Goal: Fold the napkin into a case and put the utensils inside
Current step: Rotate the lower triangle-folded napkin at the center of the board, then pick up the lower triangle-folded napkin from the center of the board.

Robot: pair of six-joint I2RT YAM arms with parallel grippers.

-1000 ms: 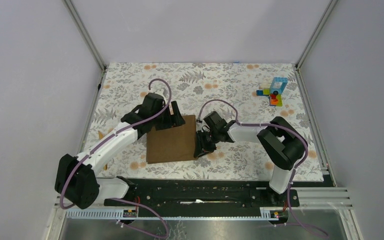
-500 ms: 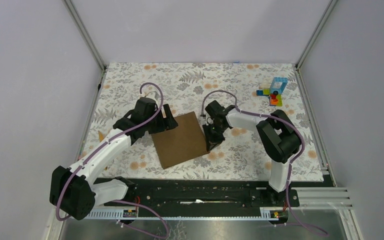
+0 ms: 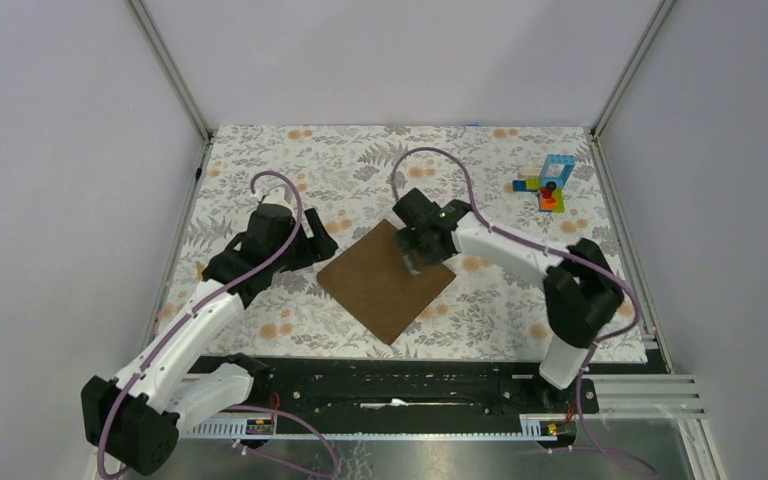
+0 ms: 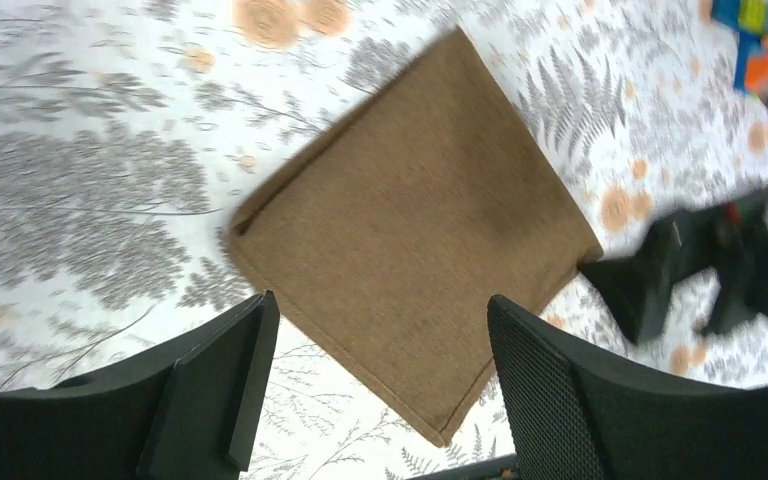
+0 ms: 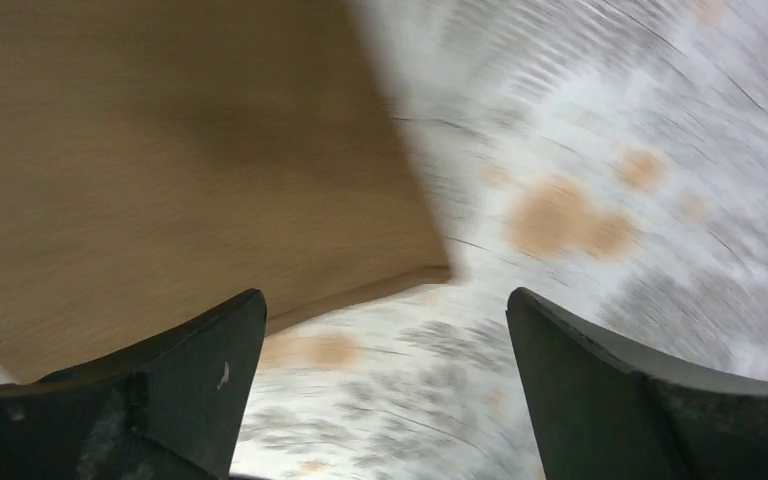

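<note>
The napkin (image 3: 387,281) is a plain brown square lying flat on the floral table covering, turned like a diamond. My left gripper (image 3: 320,244) hovers open just off its left corner. In the left wrist view the napkin (image 4: 410,230) spreads below the open left gripper (image 4: 382,310), with nothing between the fingers. My right gripper (image 3: 416,260) is over the napkin's upper right edge, open and empty. The blurred right wrist view shows a corner of the napkin (image 5: 160,170) lying ahead of the right gripper (image 5: 385,300). The utensils are out of view.
A small stack of colourful toy blocks (image 3: 550,183) stands at the far right of the table; it also shows at the top right of the left wrist view (image 4: 760,25). The floral covering (image 3: 290,150) ends at metal frame posts on both sides.
The napkin has swung from square-on to a diamond. My right gripper has opened, let go of its edge and moved up and forward. My left arm has drawn back to the left.
</note>
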